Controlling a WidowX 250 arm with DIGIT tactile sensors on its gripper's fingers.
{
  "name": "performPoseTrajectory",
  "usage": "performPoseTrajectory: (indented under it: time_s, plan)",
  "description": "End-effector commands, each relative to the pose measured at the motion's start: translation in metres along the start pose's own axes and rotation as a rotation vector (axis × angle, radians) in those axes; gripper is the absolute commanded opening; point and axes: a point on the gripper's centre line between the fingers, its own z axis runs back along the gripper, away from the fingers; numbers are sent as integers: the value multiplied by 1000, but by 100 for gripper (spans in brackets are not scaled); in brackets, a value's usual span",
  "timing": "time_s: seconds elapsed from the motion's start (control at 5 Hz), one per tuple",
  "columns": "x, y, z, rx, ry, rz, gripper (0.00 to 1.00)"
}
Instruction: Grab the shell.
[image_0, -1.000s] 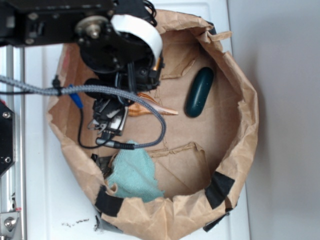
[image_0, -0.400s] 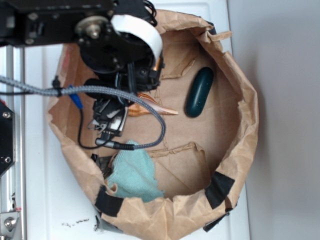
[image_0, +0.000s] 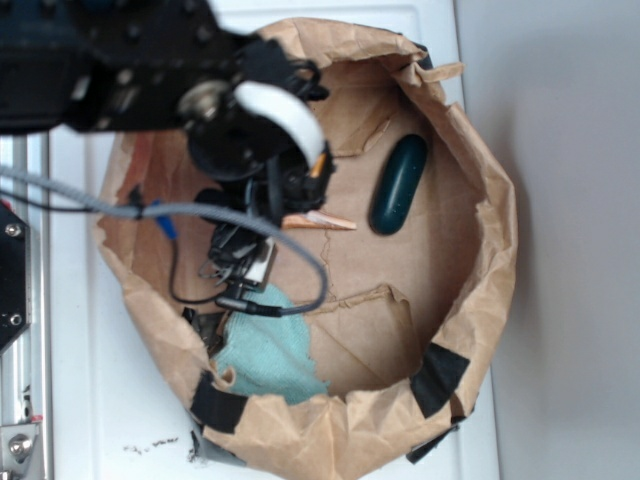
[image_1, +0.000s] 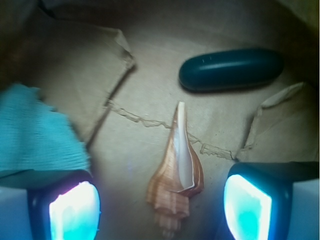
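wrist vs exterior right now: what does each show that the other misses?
Wrist only: the whole shell, spire, pale opening and tail, lying between the two glowing fingertips of the gripper, which stand apart and clear of it.

Exterior only: the full paper-bag rim with black tape patches, the arm and its cables, which hide most of the shell.

Both: the shell's tapering tail, the dark green oblong object beyond it, the teal cloth, and the torn paper floor.

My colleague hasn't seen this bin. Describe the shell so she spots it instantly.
Look inside the brown paper bin. Between the teal cloth and the dark green oblong lies the shell, the only ribbed tan-orange spiral, tapering to a long point.
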Motion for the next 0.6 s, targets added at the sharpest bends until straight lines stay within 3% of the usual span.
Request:
performPoseTrajectory:
  time_s: [0.0, 0.2, 0.4]
  plan:
    - [-3, 8, -9, 98, -41, -46, 100]
    - [-11, 0, -29, 134, -20, -96, 100]
    - [-13, -1, -37, 164, -39, -103, 72]
